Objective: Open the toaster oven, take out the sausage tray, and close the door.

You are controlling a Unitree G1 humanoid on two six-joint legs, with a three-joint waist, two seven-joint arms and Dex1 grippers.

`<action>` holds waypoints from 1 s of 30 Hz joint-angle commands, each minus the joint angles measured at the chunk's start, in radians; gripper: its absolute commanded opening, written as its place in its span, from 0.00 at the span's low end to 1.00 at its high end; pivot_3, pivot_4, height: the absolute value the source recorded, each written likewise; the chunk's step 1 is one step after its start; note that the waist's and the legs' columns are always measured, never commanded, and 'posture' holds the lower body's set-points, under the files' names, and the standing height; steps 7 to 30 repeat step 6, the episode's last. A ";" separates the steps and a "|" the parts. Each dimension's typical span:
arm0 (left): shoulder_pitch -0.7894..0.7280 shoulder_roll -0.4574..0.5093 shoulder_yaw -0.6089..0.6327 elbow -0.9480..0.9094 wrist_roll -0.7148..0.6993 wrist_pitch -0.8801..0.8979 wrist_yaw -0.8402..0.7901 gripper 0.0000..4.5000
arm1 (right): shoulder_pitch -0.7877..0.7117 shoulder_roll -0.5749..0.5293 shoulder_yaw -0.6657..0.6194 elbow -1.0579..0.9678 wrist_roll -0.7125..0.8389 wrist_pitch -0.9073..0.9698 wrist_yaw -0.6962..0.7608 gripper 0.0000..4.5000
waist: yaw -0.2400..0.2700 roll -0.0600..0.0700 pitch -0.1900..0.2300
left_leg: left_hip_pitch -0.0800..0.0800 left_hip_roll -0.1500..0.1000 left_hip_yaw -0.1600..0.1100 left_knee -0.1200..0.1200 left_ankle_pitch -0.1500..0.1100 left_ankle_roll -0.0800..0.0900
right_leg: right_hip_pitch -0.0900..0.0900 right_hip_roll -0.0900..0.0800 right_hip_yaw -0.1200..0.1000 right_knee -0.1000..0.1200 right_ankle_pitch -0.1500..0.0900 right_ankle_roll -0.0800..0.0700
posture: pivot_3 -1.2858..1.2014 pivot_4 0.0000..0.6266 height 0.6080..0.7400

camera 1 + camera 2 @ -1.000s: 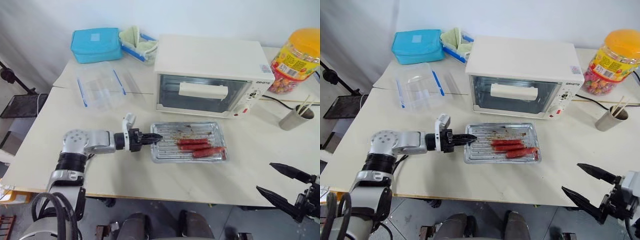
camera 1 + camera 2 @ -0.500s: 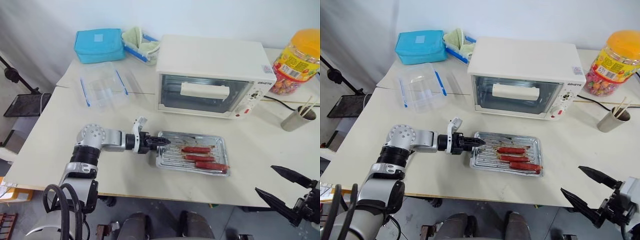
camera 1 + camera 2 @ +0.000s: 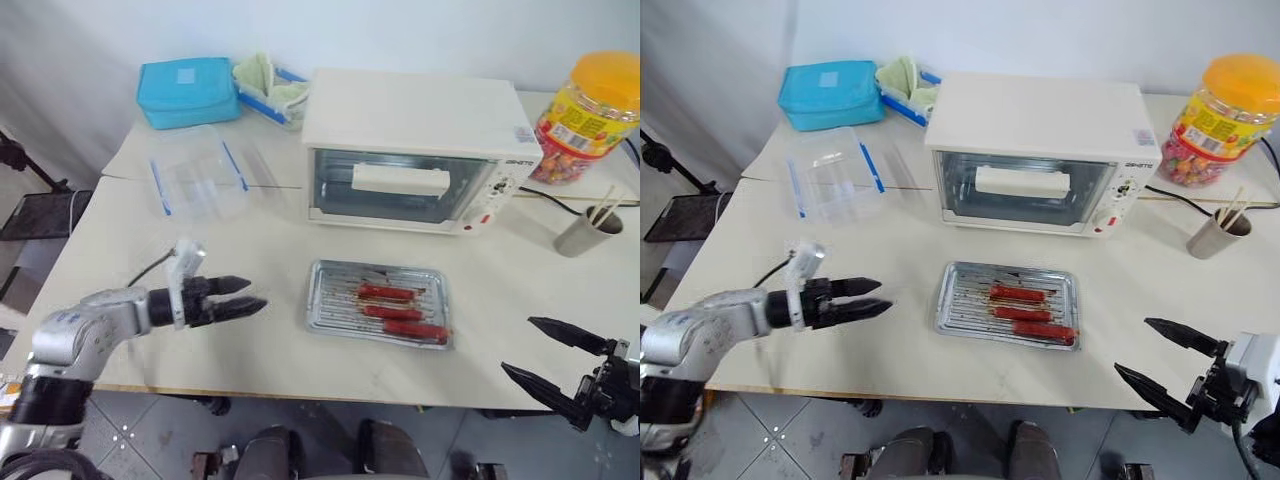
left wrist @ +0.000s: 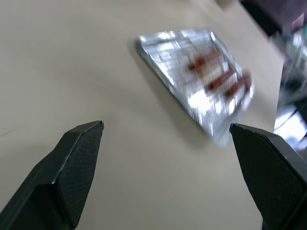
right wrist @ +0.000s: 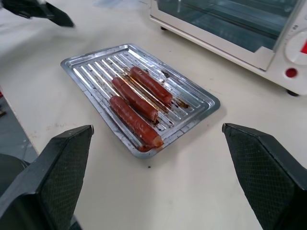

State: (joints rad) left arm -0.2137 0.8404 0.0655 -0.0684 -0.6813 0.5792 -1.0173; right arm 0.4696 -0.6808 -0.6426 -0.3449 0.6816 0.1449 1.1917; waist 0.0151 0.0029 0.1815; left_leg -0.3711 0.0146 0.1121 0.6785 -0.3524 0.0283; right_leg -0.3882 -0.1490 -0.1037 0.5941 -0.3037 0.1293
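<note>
The big pale table [image 3: 120, 230] holds many things. The sausage tray [image 3: 379, 303] lies flat near the front. Behind it stands the toaster oven [image 3: 415, 150], its door [image 3: 400, 185] closed. A clear box with blue clips [image 3: 195, 180], a blue pouch [image 3: 188, 90] and maybe a cloth in a tub [image 3: 268, 85] sit at the back. A candy jar [image 3: 588, 105] and metal cup [image 3: 585, 232] stand on the right.

A: In the left wrist view your sausage tray [image 4: 197, 88] is smeared by blur; you can't count the sausages there.

B: And the candy jar [image 3: 588, 118] at two o'clock?

A: Cut off by the frame's edge. Its label print is too small for you to read.
</note>
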 commanded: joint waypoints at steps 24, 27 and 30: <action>0.041 -0.065 0.088 0.137 0.215 -0.565 -0.126 0.99 | -0.132 -0.078 0.038 0.153 -0.019 -0.073 0.121 1.00 | 0.009 0.000 0.000 | -0.001 0.001 0.002 0.000 0.002 0.008 | -0.002 -0.002 0.000 0.001 0.001 0.001 | 0.52 0.24 1.00; 0.041 -0.065 0.088 0.137 0.215 -0.565 -0.126 0.99 | -0.132 -0.078 0.038 0.153 -0.019 -0.073 0.121 1.00 | 0.009 0.000 0.000 | -0.001 0.001 0.002 0.000 0.002 0.008 | -0.002 -0.002 0.000 0.001 0.001 0.001 | 0.52 0.24 1.00; 0.041 -0.065 0.088 0.137 0.215 -0.565 -0.126 0.99 | -0.132 -0.078 0.038 0.153 -0.019 -0.073 0.121 1.00 | 0.009 0.000 0.000 | -0.001 0.001 0.002 0.000 0.002 0.008 | -0.002 -0.002 0.000 0.001 0.001 0.001 | 0.52 0.24 1.00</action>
